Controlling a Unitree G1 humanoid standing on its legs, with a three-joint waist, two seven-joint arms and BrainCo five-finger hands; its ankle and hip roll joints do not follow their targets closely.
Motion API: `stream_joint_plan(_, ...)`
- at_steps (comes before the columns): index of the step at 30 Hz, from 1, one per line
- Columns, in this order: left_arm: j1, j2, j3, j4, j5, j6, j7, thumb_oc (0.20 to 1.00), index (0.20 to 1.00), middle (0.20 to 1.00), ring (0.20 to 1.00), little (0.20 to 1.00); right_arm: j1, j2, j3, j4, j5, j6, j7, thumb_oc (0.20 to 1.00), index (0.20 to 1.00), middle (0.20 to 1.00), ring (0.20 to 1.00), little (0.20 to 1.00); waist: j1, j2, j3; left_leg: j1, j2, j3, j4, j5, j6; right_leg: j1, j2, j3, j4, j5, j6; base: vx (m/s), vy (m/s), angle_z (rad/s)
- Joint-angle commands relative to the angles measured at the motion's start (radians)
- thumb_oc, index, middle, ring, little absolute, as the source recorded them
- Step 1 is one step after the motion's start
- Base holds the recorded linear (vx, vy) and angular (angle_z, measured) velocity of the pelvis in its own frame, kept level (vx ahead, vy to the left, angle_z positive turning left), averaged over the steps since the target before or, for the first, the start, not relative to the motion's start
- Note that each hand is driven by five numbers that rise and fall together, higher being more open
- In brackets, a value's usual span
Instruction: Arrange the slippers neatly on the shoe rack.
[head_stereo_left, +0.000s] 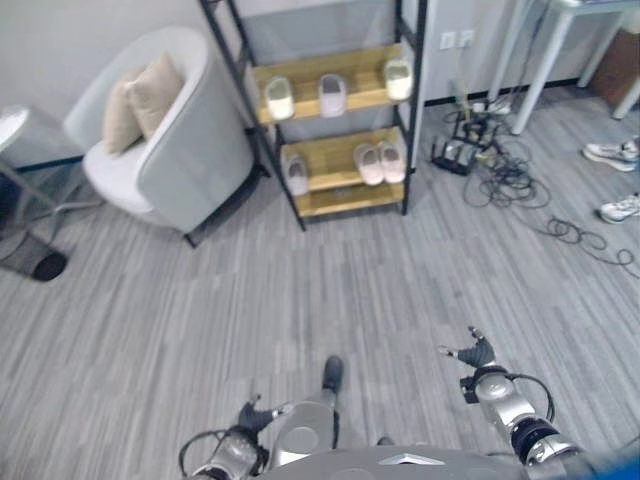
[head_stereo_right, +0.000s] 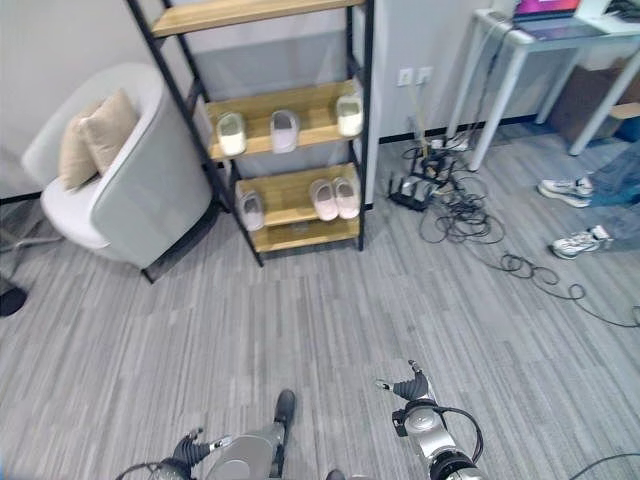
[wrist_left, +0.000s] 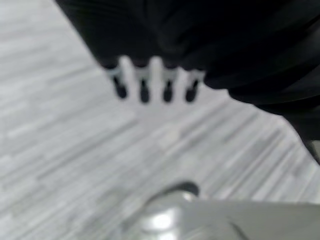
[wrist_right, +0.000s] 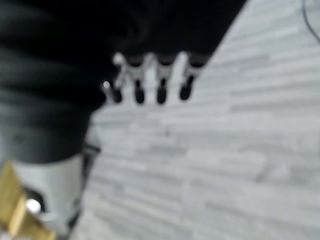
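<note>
Grey wood-grain flooring (head_stereo_left: 330, 290) stretches from the robot to a black-framed shoe rack with wooden shelves (head_stereo_left: 330, 150) standing against the far wall. Six pale slippers already sit on it, toes outward. On the upper of the two filled shelves a cream slipper (head_stereo_left: 279, 98), a lilac slipper (head_stereo_left: 332, 94) and a white slipper (head_stereo_left: 398, 78) are spaced apart; below, a lone pinkish slipper (head_stereo_left: 296, 173) lies at the left while a pink pair (head_stereo_left: 380, 161) lies side by side, touching. Only the pink pair is together, so the arranging appears unfinished. Well short of the rack, the left hand (head_stereo_left: 256, 414) and right hand (head_stereo_left: 478, 352) hang low over bare floor, fingers loosely extended and holding nothing. Beside the rack stands a grey tub armchair with beige cushions (head_stereo_left: 170, 130); tangled black cables (head_stereo_left: 500, 170) and a person's white trainers (head_stereo_left: 610, 152) lie to the right.
</note>
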Motion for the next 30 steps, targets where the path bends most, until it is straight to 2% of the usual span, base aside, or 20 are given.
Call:
stream_joint_plan(1,-0.006,0.002,-0.012,-0.028,-0.011,0.004,0.043,1.0,1.0,1.0,1.0,1.0,-0.036,0.024,-0.015,-0.05,-0.009,-0.043,-0.014,1.0,1.0,1.0,1.0,1.0,0.031,-0.016,-0.013,0.009,0.047,-0.046,0.038,-0.145,-0.041,-0.016,-0.195,0.059,0.164,0.213,0.145,0.3,0.308,0.19)
stream_joint_plan(2,-0.005,0.003,-0.01,-0.031,-0.011,0.004,0.044,1.0,1.0,1.0,1.0,1.0,-0.035,0.028,-0.013,-0.048,-0.011,-0.044,-0.014,1.0,1.0,1.0,1.0,1.0,0.031,-0.017,-0.009,0.026,0.034,-0.043,0.042,-0.16,-0.026,-0.046,-0.208,0.071,0.242,0.278,0.156,0.35,0.388,0.38)
stream_joint_plan(3,-0.011,0.007,-0.012,-0.044,-0.006,0.007,0.049,1.0,1.0,1.0,1.0,1.0,-0.033,0.034,-0.012,-0.047,-0.008,-0.045,-0.015,1.0,1.0,1.0,1.0,1.0,0.014,0.001,0.005,0.077,0.02,-0.056,0.04,-0.185,0.008,-0.114,-0.216,0.089,0.413,0.399,0.152,0.39,0.392,0.38)
stream_joint_plan(4,-0.018,0.012,-0.014,-0.045,-0.002,0.012,0.053,1.0,1.0,1.0,1.0,1.0,-0.028,0.034,-0.014,-0.051,-0.009,-0.045,-0.016,1.0,1.0,1.0,1.0,1.0,0.009,0.009,0.012,0.101,0.016,-0.056,0.034,-0.197,0.021,-0.138,-0.22,0.089,0.463,0.417,0.151,0.4,0.347,0.37)
stream_joint_plan(5,-0.023,0.016,-0.01,-0.049,-0.008,0.013,0.057,1.0,1.0,1.0,1.0,1.0,-0.022,0.036,-0.015,-0.057,-0.007,-0.045,-0.016,1.0,1.0,1.0,1.0,1.0,0.002,0.018,0.016,0.127,0.018,-0.064,0.023,-0.205,0.032,-0.176,-0.22,0.082,0.517,0.409,0.144,0.36,0.203,0.34)
stream_joint_plan(7,-0.032,0.022,0.002,-0.058,-0.032,0.013,0.064,1.0,1.0,1.0,1.0,1.0,-0.005,0.037,-0.006,-0.059,-0.012,-0.043,-0.015,1.0,1.0,1.0,1.0,1.0,-0.016,0.031,0.028,0.197,0.015,-0.092,-0.003,-0.225,0.039,-0.25,-0.202,0.061,0.523,0.335,0.122,0.43,0.115,0.23)
stream_joint_plan(8,-0.037,0.026,0.005,-0.071,-0.049,0.004,0.077,1.0,1.0,1.0,1.0,1.0,0.014,0.037,0.006,-0.059,-0.023,-0.038,-0.011,1.0,1.0,1.0,1.0,1.0,-0.043,0.036,0.041,0.261,0.012,-0.137,-0.024,-0.244,0.035,-0.315,-0.149,0.055,0.433,0.259,0.101,0.38,0.025,0.26)
stream_joint_plan(9,-0.037,0.026,0.005,-0.071,-0.049,0.004,0.077,1.0,1.0,1.0,1.0,1.0,0.014,0.037,0.006,-0.059,-0.023,-0.038,-0.011,1.0,1.0,1.0,1.0,1.0,-0.044,0.037,0.041,0.261,0.013,-0.138,-0.025,-0.243,0.034,-0.314,-0.148,0.053,0.43,0.262,0.101,0.39,-0.017,0.45)
stream_joint_plan(12,-0.038,0.021,0.002,-0.089,-0.056,-0.007,0.081,1.0,1.0,1.0,1.0,1.0,0.043,0.034,0.008,-0.058,-0.021,-0.033,-0.012,1.0,1.0,1.0,1.0,1.0,-0.082,0.027,0.055,0.342,0.006,-0.189,-0.064,-0.274,0.015,-0.355,-0.089,0.079,0.177,0.265,0.115,0.3,-0.07,0.84)
stream_joint_plan(14,-0.039,0.017,-0.006,-0.086,-0.055,-0.013,0.074,1.0,1.0,1.0,1.0,1.0,0.06,0.03,0.007,-0.052,-0.012,-0.033,-0.005,1.0,1.0,1.0,1.0,1.0,-0.111,0.025,0.056,0.387,0.005,-0.22,-0.056,-0.308,-0.001,-0.386,-0.059,0.09,0.08,0.294,0.13,0.42,-0.121,0.34)
stream_joint_plan(16,-0.037,0.017,-0.012,-0.08,-0.038,-0.009,0.067,1.0,1.0,1.0,1.0,1.0,0.07,0.028,0.004,-0.038,0.0,-0.043,-0.007,1.0,1.0,1.0,1.0,1.0,-0.116,0.019,0.042,0.38,-0.009,-0.26,0.009,-0.328,-0.011,-0.335,-0.036,0.144,0.046,0.269,0.104,0.35,-0.131,0.74)
stream_joint_plan(18,-0.018,0.015,0.012,-0.076,-0.053,-0.011,0.064,1.0,1.0,1.0,1.0,1.0,0.069,0.024,-0.004,-0.03,0.015,-0.049,0.0,1.0,1.0,1.0,1.0,1.0,-0.099,0.027,0.026,0.356,-0.012,-0.254,0.114,-0.315,-0.039,-0.295,-0.029,0.134,0.045,0.253,0.074,0.26,-0.072,1.43)
stream_joint_plan(20,-0.009,0.008,0.043,-0.069,-0.109,-0.012,0.057,1.0,1.0,1.0,1.0,1.0,0.053,0.017,-0.008,-0.037,0.027,-0.063,0.001,1.0,1.0,1.0,1.0,1.0,-0.088,0.024,0.04,0.245,-0.012,-0.22,0.317,-0.264,-0.075,-0.242,-0.043,0.114,0.029,0.234,0.057,0.12,-0.017,1.1)
stream_joint_plan(22,-0.009,0.009,0.065,-0.063,-0.133,-0.006,0.066,1.0,1.0,1.0,1.0,1.0,0.035,0.009,-0.013,-0.043,0.032,-0.061,-0.004,1.0,1.0,1.0,1.0,1.0,-0.079,0.012,0.054,0.142,0.021,-0.129,0.414,-0.247,-0.078,-0.212,-0.065,0.087,0.031,0.206,0.036,0.06,-0.006,0.15)
stream_joint_plan(24,-0.003,0.006,0.079,-0.056,-0.137,-0.004,0.087,1.0,1.0,1.0,1.0,1.0,0.027,0.005,-0.012,-0.048,0.035,-0.065,-0.02,1.0,1.0,1.0,1.0,1.0,-0.066,0.003,0.051,0.112,0.079,-0.058,0.356,-0.288,-0.062,-0.178,-0.077,0.063,0.018,0.18,0.037,0.15,0.039,0.36)
stream_joint_plan(25,0.005,0.002,0.088,-0.043,-0.145,-0.004,0.095,1.0,1.0,1.0,1.0,1.0,0.023,0.002,-0.011,-0.051,0.037,-0.069,-0.023,1.0,1.0,1.0,1.0,1.0,-0.058,-0.004,0.045,0.107,0.096,-0.056,0.3,-0.307,-0.059,-0.164,-0.083,0.06,0.011,0.17,0.042,0.3,0.152,0.32)
stream_joint_plan(26,0.018,-0.003,0.106,-0.013,-0.169,-0.004,0.113,1.0,1.0,1.0,1.0,1.0,0.013,-0.003,-0.004,-0.058,0.03,-0.075,-0.028,1.0,1.0,1.0,1.0,1.0,-0.043,-0.008,0.033,0.115,0.159,-0.098,0.167,-0.25,-0.085,-0.14,-0.087,0.062,0.011,0.144,0.05,0.32,0.222,0.08)
stream_joint_plan(28,0.018,-0.003,0.128,0.001,-0.205,-0.007,0.125,1.0,1.0,1.0,1.0,1.0,0.017,-0.013,0.012,-0.077,0.013,-0.077,-0.03,1.0,1.0,1.0,1.0,1.0,-0.03,-0.006,0.03,0.117,0.243,-0.155,0.05,-0.149,-0.114,-0.118,-0.089,0.074,0.013,0.123,0.057,0.31,0.299,-0.31)
stream_joint_plan(29,0.012,-0.007,0.14,0.005,-0.243,-0.013,0.13,1.0,1.0,1.0,1.0,1.0,0.025,-0.025,0.013,-0.095,0.011,-0.082,-0.032,1.0,1.0,1.0,1.0,1.0,-0.03,-0.004,0.034,0.094,0.313,-0.163,-0.017,-0.073,-0.134,-0.086,-0.108,0.074,-0.003,0.107,0.072,0.27,0.357,-0.3)
stream_joint_plan(30,0.011,-0.009,0.144,0.006,-0.247,-0.013,0.129,1.0,1.0,1.0,1.0,1.0,0.031,-0.024,0.01,-0.099,0.015,-0.08,-0.031,1.0,1.0,1.0,1.0,1.0,-0.031,-0.003,0.034,0.093,0.329,-0.134,-0.034,-0.058,-0.141,-0.073,-0.119,0.076,-0.014,0.107,0.077,0.19,0.293,-0.22)
